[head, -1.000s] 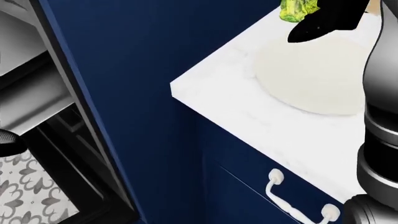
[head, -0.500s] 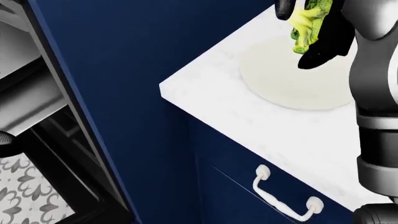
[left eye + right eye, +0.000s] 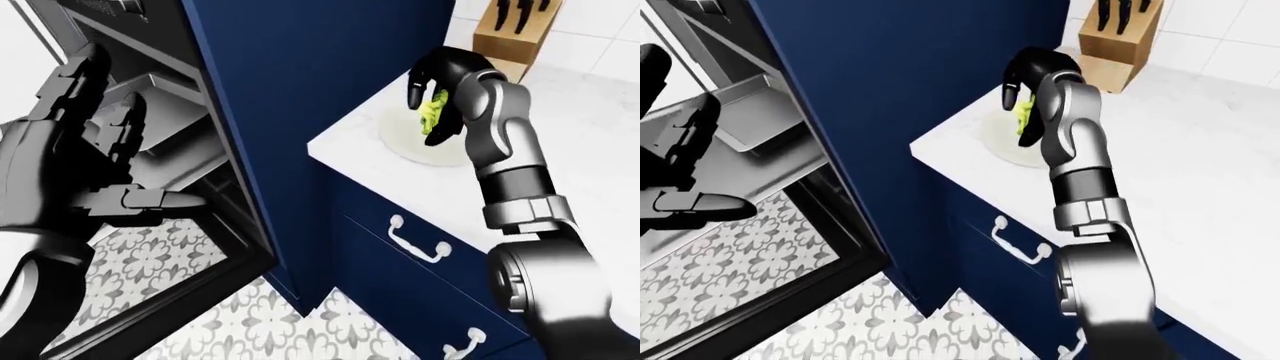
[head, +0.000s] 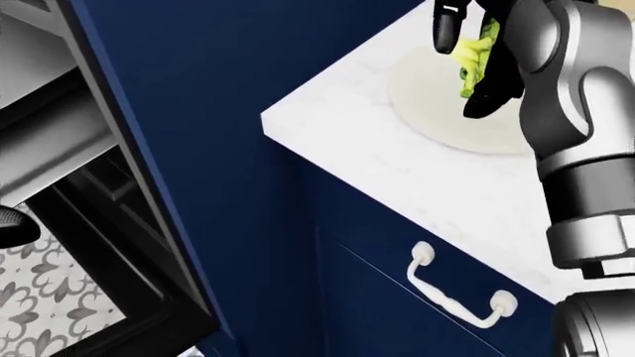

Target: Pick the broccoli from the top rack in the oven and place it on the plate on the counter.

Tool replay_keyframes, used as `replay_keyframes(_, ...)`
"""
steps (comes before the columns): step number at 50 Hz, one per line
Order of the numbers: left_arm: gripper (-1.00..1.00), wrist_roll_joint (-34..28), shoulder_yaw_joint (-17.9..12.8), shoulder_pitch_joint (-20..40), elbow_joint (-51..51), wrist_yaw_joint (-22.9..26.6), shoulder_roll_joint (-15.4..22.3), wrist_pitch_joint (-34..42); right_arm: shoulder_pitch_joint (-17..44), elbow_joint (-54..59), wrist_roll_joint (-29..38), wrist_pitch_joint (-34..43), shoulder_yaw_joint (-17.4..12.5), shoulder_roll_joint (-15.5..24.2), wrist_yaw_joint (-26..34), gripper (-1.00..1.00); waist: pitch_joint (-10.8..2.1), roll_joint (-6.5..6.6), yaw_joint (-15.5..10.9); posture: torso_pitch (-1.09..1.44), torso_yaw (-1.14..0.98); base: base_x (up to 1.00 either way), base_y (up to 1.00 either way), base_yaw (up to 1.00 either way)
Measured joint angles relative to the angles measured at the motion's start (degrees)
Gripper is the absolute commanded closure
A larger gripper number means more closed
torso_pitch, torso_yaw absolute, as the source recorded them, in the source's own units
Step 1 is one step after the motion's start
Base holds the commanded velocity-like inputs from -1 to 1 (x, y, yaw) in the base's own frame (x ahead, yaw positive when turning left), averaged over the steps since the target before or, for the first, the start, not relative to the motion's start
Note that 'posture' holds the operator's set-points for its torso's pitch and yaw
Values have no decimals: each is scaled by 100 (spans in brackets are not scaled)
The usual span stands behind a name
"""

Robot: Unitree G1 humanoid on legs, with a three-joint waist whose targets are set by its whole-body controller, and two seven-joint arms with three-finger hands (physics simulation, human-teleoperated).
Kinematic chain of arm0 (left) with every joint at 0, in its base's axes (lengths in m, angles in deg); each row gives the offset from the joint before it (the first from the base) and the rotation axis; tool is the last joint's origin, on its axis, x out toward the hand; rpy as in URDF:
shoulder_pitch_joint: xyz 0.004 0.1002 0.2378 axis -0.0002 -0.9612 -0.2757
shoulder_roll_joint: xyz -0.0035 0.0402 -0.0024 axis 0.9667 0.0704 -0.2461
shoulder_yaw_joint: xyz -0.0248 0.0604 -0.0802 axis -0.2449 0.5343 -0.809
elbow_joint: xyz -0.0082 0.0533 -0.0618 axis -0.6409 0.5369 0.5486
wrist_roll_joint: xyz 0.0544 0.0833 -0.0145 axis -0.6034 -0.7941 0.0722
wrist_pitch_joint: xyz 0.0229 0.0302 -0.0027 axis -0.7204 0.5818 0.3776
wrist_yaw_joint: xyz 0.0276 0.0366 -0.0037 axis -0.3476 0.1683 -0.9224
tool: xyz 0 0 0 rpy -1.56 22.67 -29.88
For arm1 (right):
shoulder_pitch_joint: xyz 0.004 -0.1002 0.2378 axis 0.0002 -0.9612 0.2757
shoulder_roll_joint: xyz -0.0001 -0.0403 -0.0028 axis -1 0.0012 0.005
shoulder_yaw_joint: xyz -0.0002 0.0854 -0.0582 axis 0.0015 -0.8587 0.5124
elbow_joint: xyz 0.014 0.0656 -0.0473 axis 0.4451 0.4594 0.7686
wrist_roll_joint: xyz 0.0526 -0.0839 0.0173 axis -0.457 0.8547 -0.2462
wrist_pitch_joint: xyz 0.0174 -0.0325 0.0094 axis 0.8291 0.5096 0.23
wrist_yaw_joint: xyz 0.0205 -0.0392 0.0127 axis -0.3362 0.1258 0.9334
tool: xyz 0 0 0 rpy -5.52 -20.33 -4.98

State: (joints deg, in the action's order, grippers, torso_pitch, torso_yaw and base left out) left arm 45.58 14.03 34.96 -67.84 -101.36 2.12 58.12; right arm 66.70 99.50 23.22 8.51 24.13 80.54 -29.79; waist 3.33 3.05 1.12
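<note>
While the broccoli (image 4: pixel 474 58) is gripped by the black fingers of the right hand (image 3: pixel 443 94), it is held up over the plate (image 4: pixel 447 111). The green piece hangs just above the round white plate, and it cannot be told if it touches the plate yet. Nothing else is seen on the plate (part of it is hidden by the hand). The plate is set on the white counter (image 4: pixel 397 178), near the counter's corner, in the upper right of the head view.

At the top of the left-eye view, a wooden knife block (image 3: pixel 515 34) with dark handles sticking out is seen on the counter, close behind the plate.

Under the counter, a blue drawer (image 4: pixel 397 312) with a white handle (image 4: pixel 458 297) is seen, and it is shut. A tall blue cabinet wall (image 3: pixel 290 90) is placed between the counter and the oven (image 3: pixel 150 75).

On the left of the left-eye view, the oven is open, and a grey metal tray (image 3: pixel 755 109) is seen resting on a rack inside it. Nothing can be seen on the tray.

The left hand (image 3: pixel 75 157) is held up near the oven with its fingers spread wide, and nothing is held in it. A patterned grey and white tile floor (image 3: pixel 240 322) is seen at the bottom.
</note>
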Motion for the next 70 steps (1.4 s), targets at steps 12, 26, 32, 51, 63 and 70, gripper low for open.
replay_keyframes(12,-100,9,-104,0,-44,24,-14,57,127,444,-1,-70,30,90,-350,78,-27,-32,-31,0,0,0,0,0)
replay_keyframes(26,-100,26,-109,-43,-43,26,-14,14,-15,515,11,-125,29,121,-431,52,-24,-30,-23,0,0,0,0,0)
replay_keyframes(32,-100,42,-103,-19,-33,9,2,9,-96,537,21,-180,48,92,-458,43,-25,-38,-21,0,0,0,0,0)
replay_keyframes(51,-100,-4,-158,-58,-5,94,18,-36,-312,361,77,-272,40,106,-318,-23,-13,-45,-14,0,0,0,0,0)
replay_keyframes(63,-100,-114,-120,-141,-14,168,-55,-72,-359,604,113,-369,31,110,-599,-67,-37,-49,-22,0,0,0,0,0)
replay_keyframes(70,-100,-165,-147,-108,-29,203,-86,-36,-316,326,117,-356,-9,250,-281,-66,-18,-58,-31,0,0,0,0,0)
